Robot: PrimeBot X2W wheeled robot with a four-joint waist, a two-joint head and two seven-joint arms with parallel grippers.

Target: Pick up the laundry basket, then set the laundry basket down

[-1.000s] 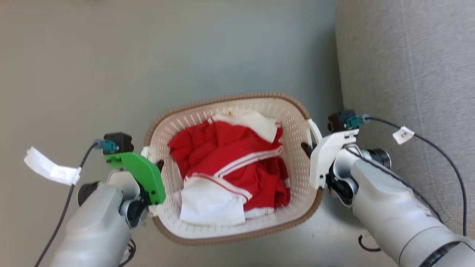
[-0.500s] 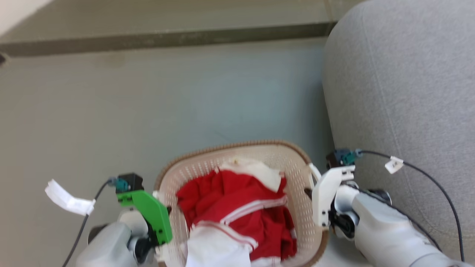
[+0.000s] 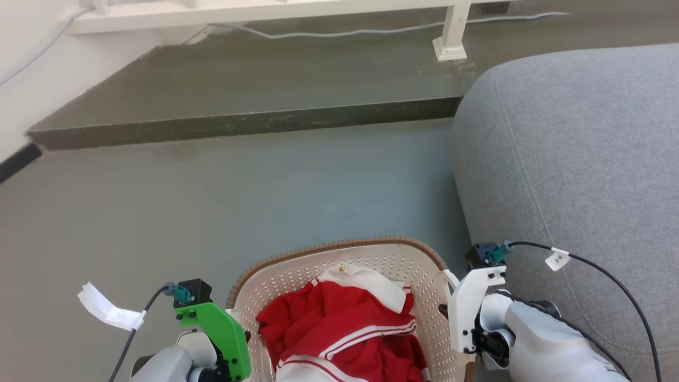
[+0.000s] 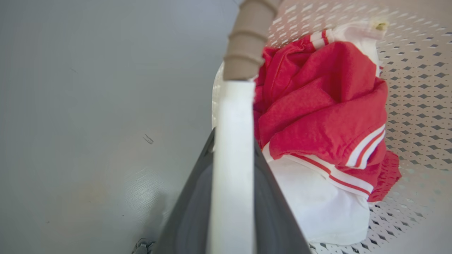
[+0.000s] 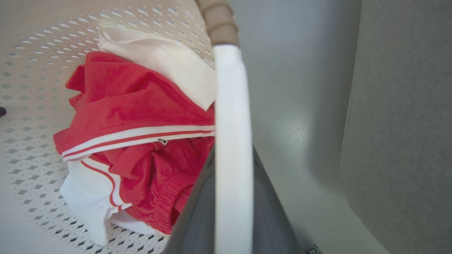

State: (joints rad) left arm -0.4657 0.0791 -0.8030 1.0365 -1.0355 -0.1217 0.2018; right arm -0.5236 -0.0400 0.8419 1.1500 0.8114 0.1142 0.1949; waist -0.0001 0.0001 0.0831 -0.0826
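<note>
The laundry basket [image 3: 329,246] hangs between the arms, long axis left to right (grey sofa [image 3: 573,159] close on its right), seemingly just off the floor [image 3: 265,185]. Left gripper [image 4: 233,141] and right gripper [image 5: 233,151] each have jaws clamped on a white handle [image 4: 233,106].

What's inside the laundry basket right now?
The laundry basket holds crumpled red clothing with white stripes and some white fabric. The pile covers the middle of the basket's floor, so anything underneath, and how many pieces there are, cannot be told.
</note>
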